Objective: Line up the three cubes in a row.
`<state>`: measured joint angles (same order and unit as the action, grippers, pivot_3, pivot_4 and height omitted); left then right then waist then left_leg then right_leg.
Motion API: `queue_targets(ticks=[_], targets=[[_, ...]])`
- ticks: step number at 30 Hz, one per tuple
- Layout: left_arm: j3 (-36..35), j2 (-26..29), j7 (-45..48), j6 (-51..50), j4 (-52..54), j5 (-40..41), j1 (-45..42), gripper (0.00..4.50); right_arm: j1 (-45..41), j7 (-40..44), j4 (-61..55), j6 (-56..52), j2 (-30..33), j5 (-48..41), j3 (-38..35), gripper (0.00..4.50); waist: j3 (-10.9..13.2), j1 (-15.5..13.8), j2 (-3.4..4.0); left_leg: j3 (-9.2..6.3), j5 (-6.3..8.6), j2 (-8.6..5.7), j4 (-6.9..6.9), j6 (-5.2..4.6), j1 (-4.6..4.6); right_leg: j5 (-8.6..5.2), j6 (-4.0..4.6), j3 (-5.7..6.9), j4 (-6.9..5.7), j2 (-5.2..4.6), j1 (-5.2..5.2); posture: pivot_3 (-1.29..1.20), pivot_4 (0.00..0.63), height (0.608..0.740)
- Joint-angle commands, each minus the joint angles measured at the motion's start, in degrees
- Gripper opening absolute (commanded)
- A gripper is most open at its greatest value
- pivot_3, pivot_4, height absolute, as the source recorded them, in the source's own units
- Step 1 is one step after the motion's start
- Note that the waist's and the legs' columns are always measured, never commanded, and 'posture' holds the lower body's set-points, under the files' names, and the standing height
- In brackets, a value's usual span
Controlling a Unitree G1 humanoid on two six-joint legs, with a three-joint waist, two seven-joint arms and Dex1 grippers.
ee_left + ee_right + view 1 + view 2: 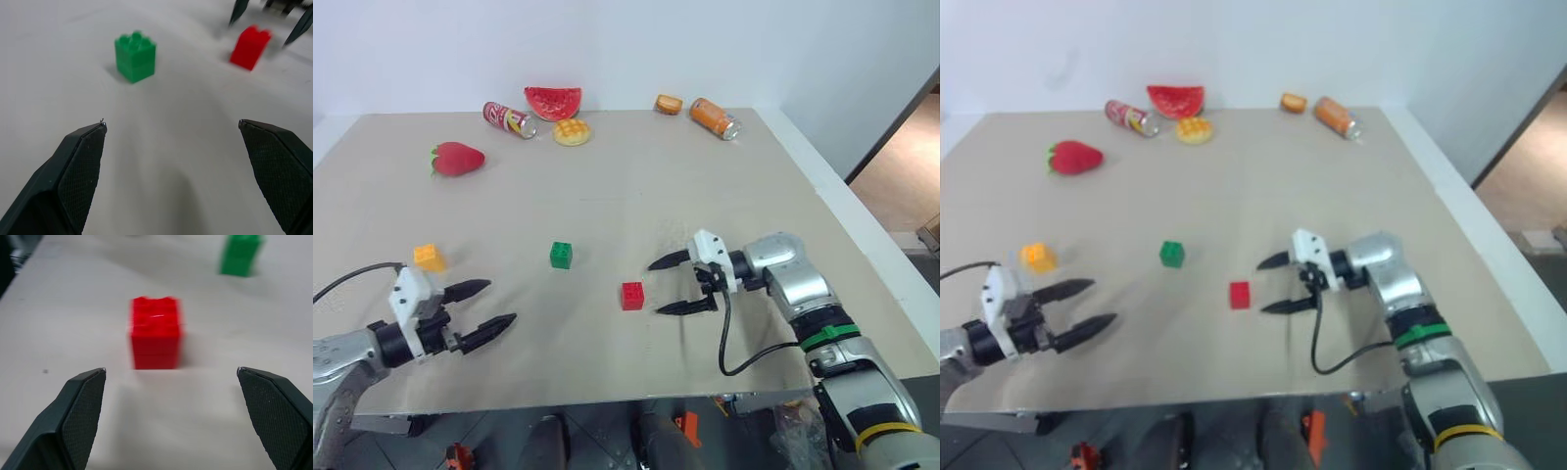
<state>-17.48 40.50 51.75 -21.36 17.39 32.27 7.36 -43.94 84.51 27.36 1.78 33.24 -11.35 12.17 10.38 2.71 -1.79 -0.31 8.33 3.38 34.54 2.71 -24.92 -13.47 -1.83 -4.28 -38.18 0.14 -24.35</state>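
Right gripper [673, 284] spread wide, just right of red cube [632, 295]; left gripper [489, 305] likewise spread. Green cube [561, 255] mid-table, orange-yellow cube [430, 258] far left. Probably light, rigid, slick plastic: pinch opposite flat sides, below studs.

On the table [705, 186], three cubes, well apart across the near half. Left cube [430, 257] toward the left edge, just behind the left gripper [501, 302]. Middle cube [561, 255] to its right, about level with it. Right cube [632, 295] further right and nearer the front edge, just left of the right gripper [655, 288], in line with the gap between its fingertips, not touching.

Along the back: strawberry [458, 158] at left, alone. Right of it a can [509, 119], with a watermelon slice [553, 101] beside it and a waffle toy [572, 131] just before the slice. Well to the right, a small bun [669, 104] and a second can [715, 117] side by side.
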Motion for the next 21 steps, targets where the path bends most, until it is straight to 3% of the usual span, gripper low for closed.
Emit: queue_targets(ticks=[1,13,21], targets=[[3.55,-3.24,-6.19,-0.96,2.01,-2.77,-2.85,4.50,-3.87,-2.50,-1.90,-2.70,0.05,-4.54,-5.96,4.46,0.01,-0.01,0.01,0.00,0.00,0.00,-0.01,0.00,0.00,0.00,-0.01,0.00,0.00,0.00,0.00,0.00,0.150,0.740],[15.09,-13.44,-20.66,-6.62,-0.67,-11.12,-15.57,4.50,2.47,-7.46,-16.70,-9.66,-1.52,-7.81,-6.86,4.46,-0.01,-0.07,-0.02,-0.16,0.00,0.00,0.04,0.00,-0.06,0.22,-0.41,-0.08,-0.02,0.20,0.06,0.00,0.150,0.740],[15.82,-18.44,-26.78,-10.49,-5.71,-12.84,-21.57,4.50,4.46,-9.13,-20.09,-11.34,-1.49,-8.60,-7.06,4.46,-0.01,-0.11,-0.02,-0.18,-0.01,0.00,0.11,-0.01,-0.04,0.32,-0.45,-0.12,-0.03,0.26,0.08,0.00,0.150,0.740]])
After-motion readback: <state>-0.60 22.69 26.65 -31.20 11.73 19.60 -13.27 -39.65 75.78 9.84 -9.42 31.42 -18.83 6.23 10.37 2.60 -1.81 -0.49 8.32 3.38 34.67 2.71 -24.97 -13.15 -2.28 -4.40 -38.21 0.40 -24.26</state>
